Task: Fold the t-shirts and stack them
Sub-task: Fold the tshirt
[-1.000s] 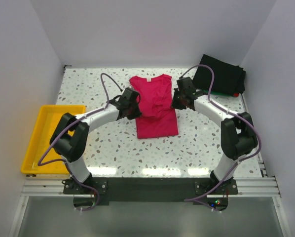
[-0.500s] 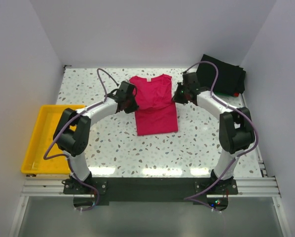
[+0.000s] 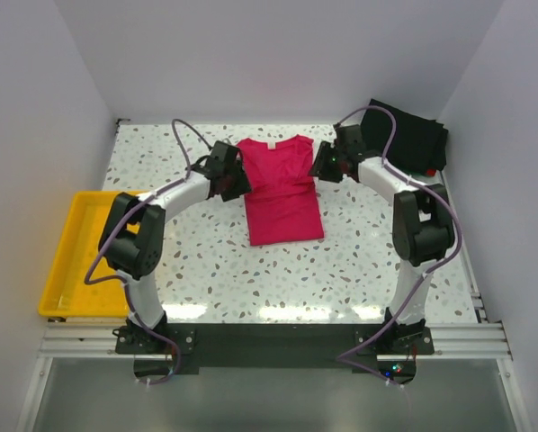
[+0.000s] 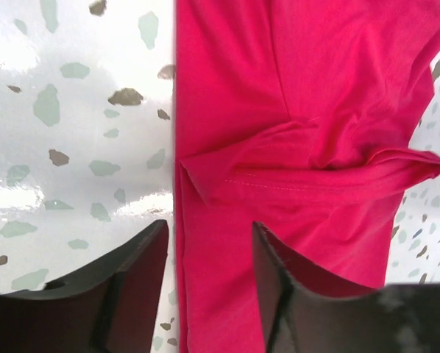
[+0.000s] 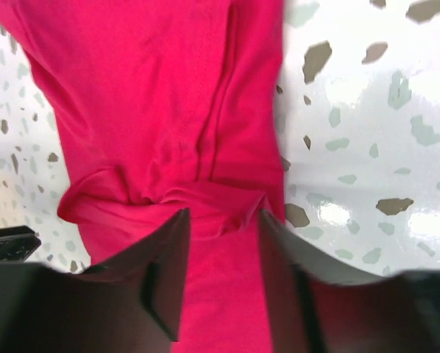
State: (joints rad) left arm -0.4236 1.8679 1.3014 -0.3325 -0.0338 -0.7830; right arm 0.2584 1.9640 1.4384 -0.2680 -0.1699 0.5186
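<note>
A crimson-pink t-shirt lies flat in the middle of the table, neck tag toward the back and both sleeves folded in over the chest. My left gripper sits at its left edge. In the left wrist view the gripper is open, and the shirt's left edge runs between the fingers with the folded sleeve just ahead. My right gripper is at the right edge. It is open over the cloth, holding nothing. A dark pile of t-shirts sits at the back right.
A yellow plastic tray stands at the left table edge. White walls close in the back and both sides. The dark pile shows a green and a red edge at its near side, right behind my right arm.
Both grippers have moved toward the back, along the shirt's side edges. Both have opened, and the sleeves now lie folded in.
</note>
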